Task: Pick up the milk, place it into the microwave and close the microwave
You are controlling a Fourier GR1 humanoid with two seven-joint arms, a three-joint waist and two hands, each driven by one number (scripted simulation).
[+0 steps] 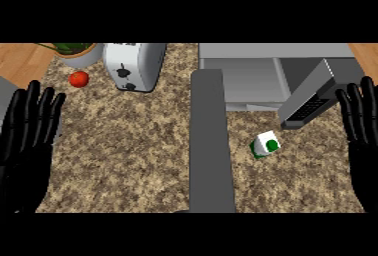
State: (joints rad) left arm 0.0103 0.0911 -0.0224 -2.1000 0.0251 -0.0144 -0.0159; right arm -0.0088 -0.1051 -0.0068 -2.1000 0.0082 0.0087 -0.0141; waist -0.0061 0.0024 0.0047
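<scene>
A small white and green milk carton stands on the speckled counter, right of the centre. Behind it, at the top right, sits the grey microwave with its inside showing. Its door hangs open and reaches far forward across the middle of the view, just left of the milk. My left hand rests open at the left edge, fingers up. At the right edge my right hand rests open too, well right of the milk and holding nothing.
A silver toaster stands at the back, left of the microwave. A red tomato lies beside it, and a potted plant sits in the far left corner. Wooden floor shows at the top corners.
</scene>
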